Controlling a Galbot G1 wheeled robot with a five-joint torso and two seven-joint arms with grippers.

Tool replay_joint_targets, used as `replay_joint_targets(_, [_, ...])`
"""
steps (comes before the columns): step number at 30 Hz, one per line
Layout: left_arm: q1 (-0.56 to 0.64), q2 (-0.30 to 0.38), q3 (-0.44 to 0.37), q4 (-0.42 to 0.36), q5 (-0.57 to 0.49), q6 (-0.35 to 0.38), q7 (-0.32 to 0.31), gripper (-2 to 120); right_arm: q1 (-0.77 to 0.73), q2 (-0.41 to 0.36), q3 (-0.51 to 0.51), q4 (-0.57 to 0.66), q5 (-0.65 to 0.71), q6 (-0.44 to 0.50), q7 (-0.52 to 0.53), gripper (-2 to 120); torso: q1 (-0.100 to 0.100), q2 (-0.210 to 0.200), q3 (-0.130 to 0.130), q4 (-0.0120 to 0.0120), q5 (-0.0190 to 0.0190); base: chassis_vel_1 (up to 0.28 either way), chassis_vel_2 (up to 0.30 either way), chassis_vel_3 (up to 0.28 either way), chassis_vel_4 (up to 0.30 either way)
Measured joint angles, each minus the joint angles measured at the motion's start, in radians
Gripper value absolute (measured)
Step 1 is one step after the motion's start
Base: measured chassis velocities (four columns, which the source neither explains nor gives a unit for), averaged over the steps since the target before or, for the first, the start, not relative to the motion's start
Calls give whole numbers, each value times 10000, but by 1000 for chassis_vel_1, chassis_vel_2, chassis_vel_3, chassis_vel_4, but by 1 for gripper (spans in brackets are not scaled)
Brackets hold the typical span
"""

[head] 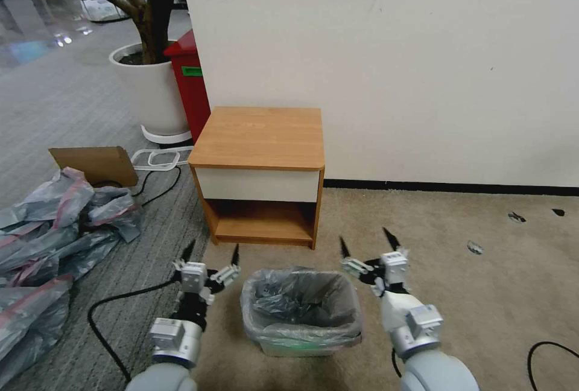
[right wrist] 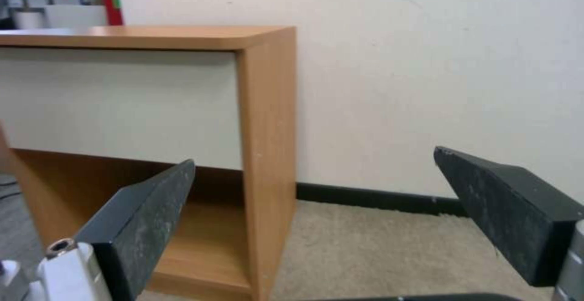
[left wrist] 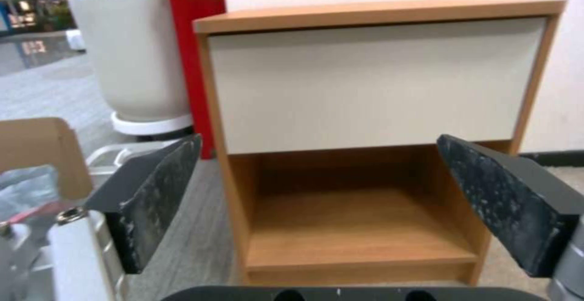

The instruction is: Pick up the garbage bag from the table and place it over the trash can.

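Sitting on the soft tan carpet, the trash can (head: pixel 313 347) is a small cream box shape with round corners. The garbage bag (head: pixel 300 303) is inside it, thin and crinkly and see-through grey, with its edge folded over the rim all the way round.

The left gripper (head: pixel 211 253) hangs just beside the can on one side. Its two black pointy fingers are spread wide apart and hold nothing. The right gripper (head: pixel 366 246) hangs just beside the can on the other side. Its fingers are spread wide too, and they hold nothing.

Behind the can stands the table (head: pixel 259 137). It is a boxy little stand made of smooth orange-brown wood, with a flat white drawer front and an open shelf below. Its top is bare.

On the grey floor to the left lies a heap of bags (head: pixel 48 240), all wrinkly grey with pink edges. A flat piece of brown cardboard (head: pixel 96 163) stands behind the heap. Farther back are a tall red bin (head: pixel 190 86) and a big round white plant pot (head: pixel 151 92).
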Motion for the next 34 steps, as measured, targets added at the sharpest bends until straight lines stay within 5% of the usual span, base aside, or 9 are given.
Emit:
replay_joint_targets(11, [196,-149,-109,410,161,-441,43,98,-250,481,181,-614,-9,732,153,100,0,0,0,1,0,0,0,0,0])
replay_joint_targets(34, [195,-147,-100,411,141,-388,21,99,-240,468,177,-629,-23,752,94,100,0,0,0,1,0,0,0,0,0])
